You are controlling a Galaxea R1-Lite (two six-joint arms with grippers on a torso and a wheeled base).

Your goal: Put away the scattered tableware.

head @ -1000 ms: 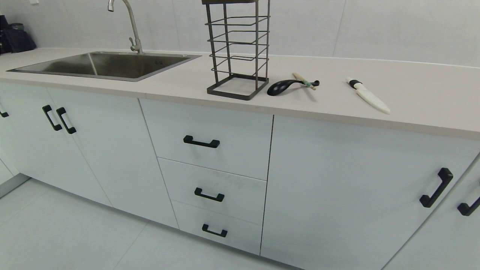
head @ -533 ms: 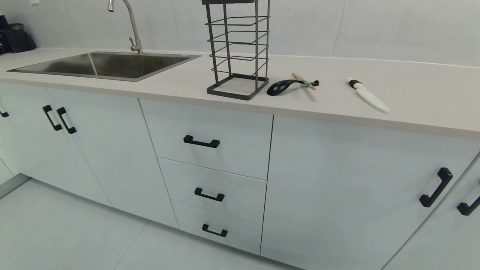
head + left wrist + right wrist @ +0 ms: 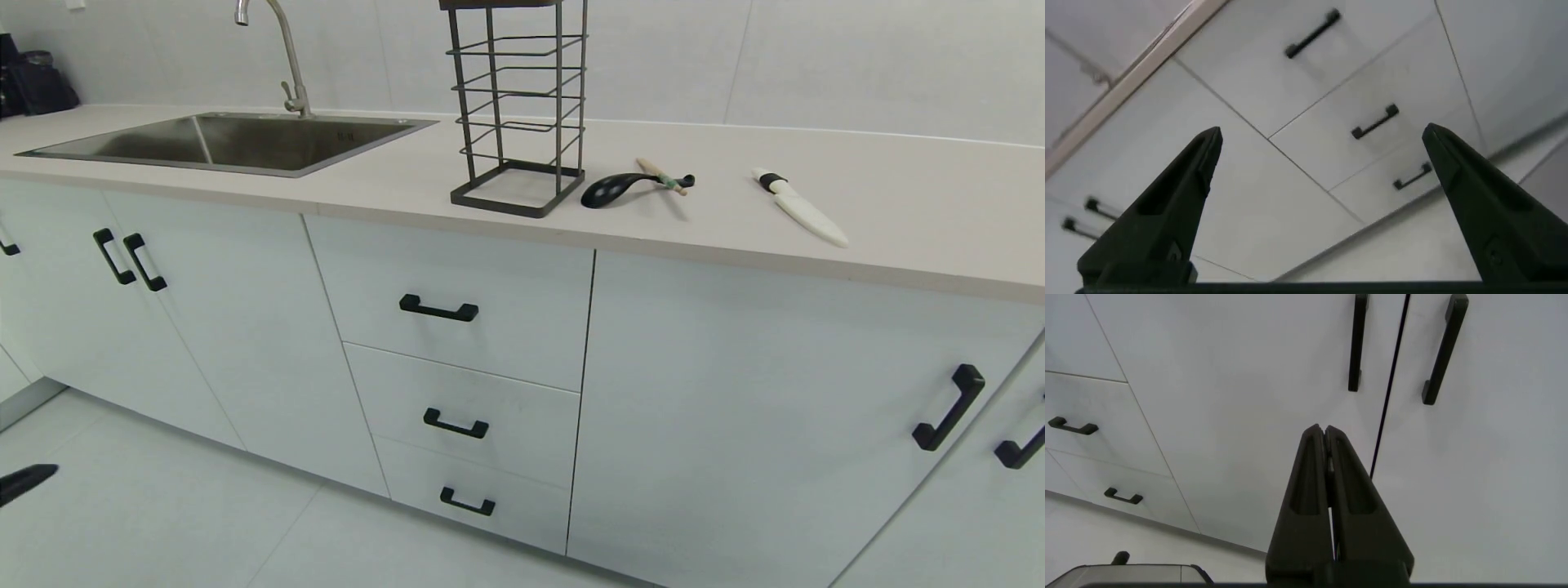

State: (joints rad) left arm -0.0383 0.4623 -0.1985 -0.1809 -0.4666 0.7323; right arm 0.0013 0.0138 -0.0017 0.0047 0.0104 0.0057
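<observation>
Three utensils lie loose on the desk [image 3: 392, 184], well apart from both grippers: a black spoon [image 3: 608, 190] just beside the wire rack [image 3: 518, 106], a wooden stick [image 3: 657, 173] crossing the spoon's handle, and a white knife [image 3: 804, 212] farther toward the robot's right. The rack stands upright and holds nothing, so it is the probable destination; the shut drawers [image 3: 506, 327] below the desk are an alternative. The left gripper [image 3: 1323, 133] hangs low in front of the cabinet fronts with its fingers released and spread wide, a state suited to a first grasp. The right gripper [image 3: 1326, 433] also faces the cabinet doors, fingers clenched together on nothing, consistent with a parked arm. Judgement: no item is stowed yet, and the next step calls for raising an arm to desk height. The spoon and stick touch, so lifting one may disturb the other.
</observation>
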